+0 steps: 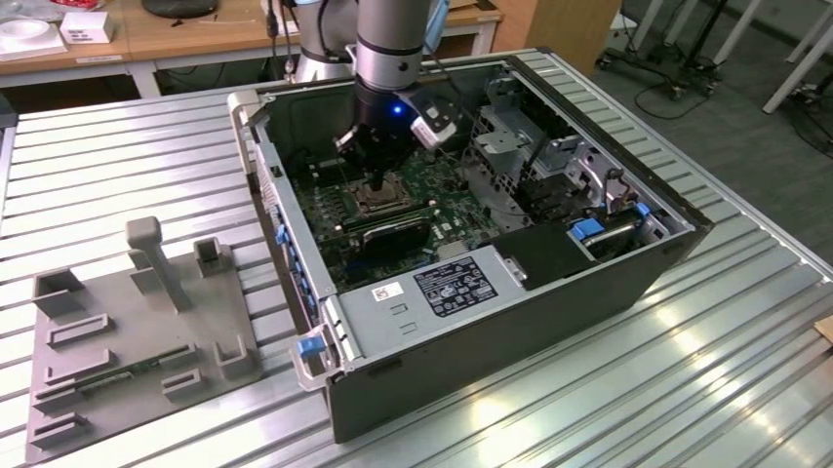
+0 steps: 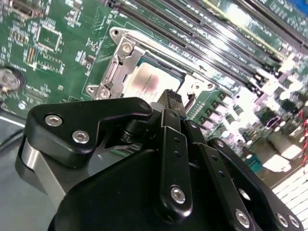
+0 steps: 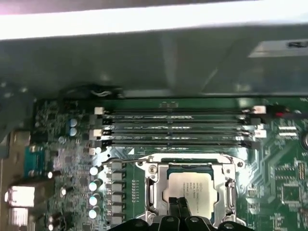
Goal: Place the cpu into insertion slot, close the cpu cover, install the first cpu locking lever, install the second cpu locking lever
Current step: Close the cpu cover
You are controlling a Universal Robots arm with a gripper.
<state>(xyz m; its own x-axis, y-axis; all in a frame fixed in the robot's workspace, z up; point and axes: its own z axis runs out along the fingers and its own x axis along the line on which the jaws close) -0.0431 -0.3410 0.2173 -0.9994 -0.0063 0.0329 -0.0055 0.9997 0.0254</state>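
Nearest the exterior camera, one grey fixture plate [image 1: 137, 341] is noted at the exterior view's left, laid on the slatted metal table [image 1: 104, 166]. One open computer case [image 1: 521, 322] is recorded to its right, and one arm [image 1: 388, 44] is seen reaching down into it. One gripper [image 1: 375, 181] is found just above the insertion slot [image 1: 380, 203]. In both wrist views its two fingers [image 2: 169, 144] are observed pressed together, with nothing seen between them. One cpu [image 3: 190, 188] is seated in the slot, framed by one cpu cover [image 3: 154, 190] lying flat. Four long black memory slots [image 3: 178, 128] are counted beside the socket on the green motherboard [image 3: 288, 190].
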